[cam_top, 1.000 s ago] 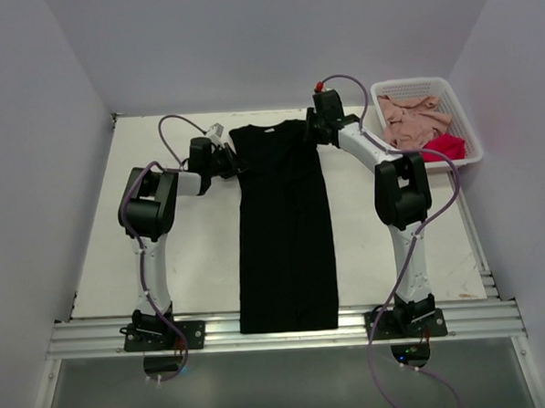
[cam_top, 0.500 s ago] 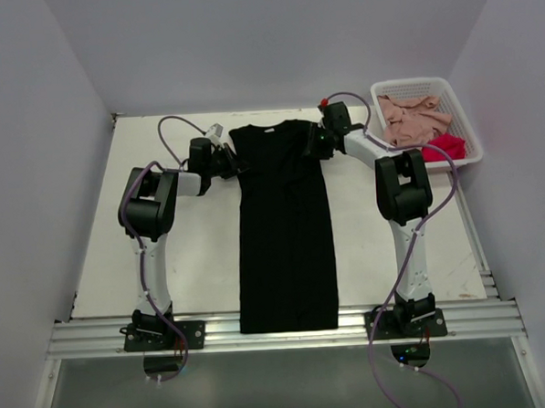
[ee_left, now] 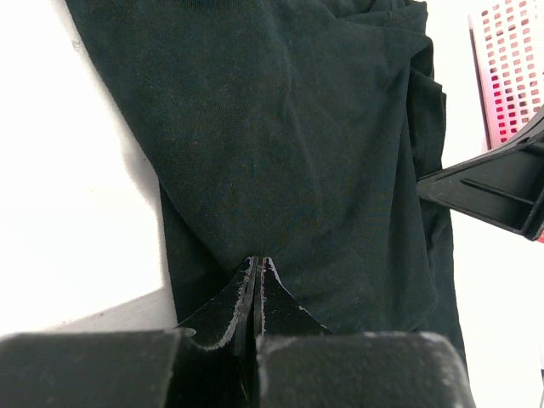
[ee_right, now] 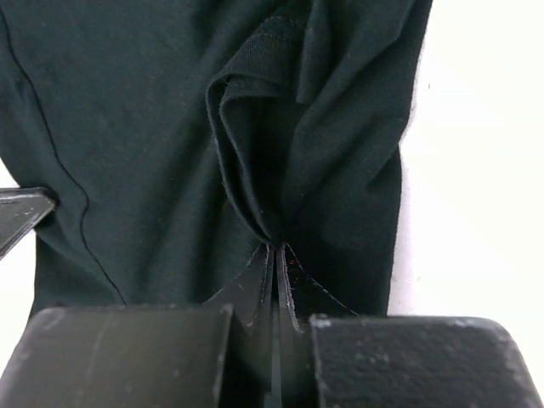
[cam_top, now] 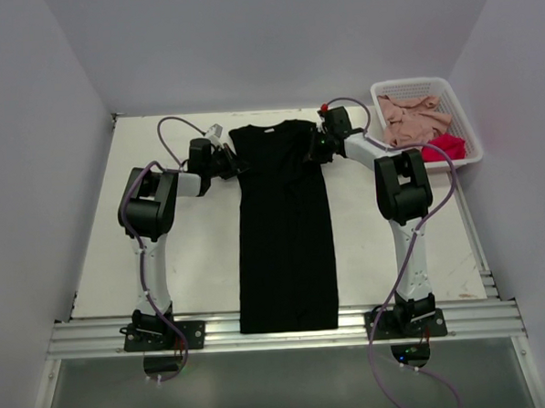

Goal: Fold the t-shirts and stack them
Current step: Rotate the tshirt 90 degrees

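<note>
so, my left fingers [ee_left: 234, 302] and right fingers [ee_right: 252, 286] pinch the black t-shirt [cam_top: 285, 231] at its shoulders — next i'd open my right fingers.

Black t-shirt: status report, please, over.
Left gripper shut on black t-shirt. Right gripper shut on it too. Basket far right, not in the way.

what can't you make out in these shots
Top view: how many pink shirts lie crumpled in the basket; the red shirt is partly covered by them.
Right wrist view: how many cloth layers the right gripper pinches, hidden inside its closed jaws.
Left wrist view: the black t-shirt hem, cut off by the frame.
</note>
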You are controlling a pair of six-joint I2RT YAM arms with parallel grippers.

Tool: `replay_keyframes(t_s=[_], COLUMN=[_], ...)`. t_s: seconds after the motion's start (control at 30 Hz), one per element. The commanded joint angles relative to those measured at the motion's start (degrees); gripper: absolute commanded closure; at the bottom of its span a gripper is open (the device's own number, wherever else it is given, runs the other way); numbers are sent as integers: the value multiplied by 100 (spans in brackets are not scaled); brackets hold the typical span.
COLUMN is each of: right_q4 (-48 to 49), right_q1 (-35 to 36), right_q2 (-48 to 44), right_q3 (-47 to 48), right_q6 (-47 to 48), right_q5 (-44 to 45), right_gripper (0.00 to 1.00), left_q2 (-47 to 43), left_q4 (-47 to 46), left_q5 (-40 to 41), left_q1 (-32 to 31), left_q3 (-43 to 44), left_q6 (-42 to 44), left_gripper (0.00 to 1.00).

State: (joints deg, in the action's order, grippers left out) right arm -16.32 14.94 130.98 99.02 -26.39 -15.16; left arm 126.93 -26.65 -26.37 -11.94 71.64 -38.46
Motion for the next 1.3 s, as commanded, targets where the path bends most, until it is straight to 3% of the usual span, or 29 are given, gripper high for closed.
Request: replay_keyframes(t_s=[0.0, 0.5, 0.77, 0.8, 0.83, 0.93, 1.0, 1.1, 1.17, 1.27], right_q4=[155, 498, 226, 173, 147, 94, 129, 374, 638, 604], right_q1=[-26, -26, -17, 0, 0, 9, 18, 27, 35, 35], right_q2=[-283, -1408, -1716, -1716, -1716, -1768, -1856, -2146, -2313, -2244], right_q3=[-189, -1323, -1649, -1649, -1649, -1693, -1746, -1974, -2132, -1897], right_q6=[38, 161, 152, 143, 152, 161, 161, 143, 126, 152], right_q5=[-75, 425, 1102, 1137, 1147, 1120, 1085, 910, 831, 611], right_gripper=[100, 100, 100, 96, 76, 33, 20, 21, 32, 72], left_q2=[174, 218, 209, 200, 183, 156, 130, 77, 68, 68], left_q4=[187, 134, 134, 134, 134, 160, 178, 205, 231, 231], left_q5=[0, -26, -17, -17, -9, -17, -17, -8, 0, 0], left_q1=[70, 78, 69, 78, 78, 78, 78, 78, 78, 78], left_q3=[-141, -167, -176, -176, -176, -176, -168, -176, -168, -176], left_q6=[31, -30, -30, -39, -39, -39, -30, -4, 14, 14], left_gripper=[100, 100, 100, 100, 100, 100, 100, 100, 100, 100])
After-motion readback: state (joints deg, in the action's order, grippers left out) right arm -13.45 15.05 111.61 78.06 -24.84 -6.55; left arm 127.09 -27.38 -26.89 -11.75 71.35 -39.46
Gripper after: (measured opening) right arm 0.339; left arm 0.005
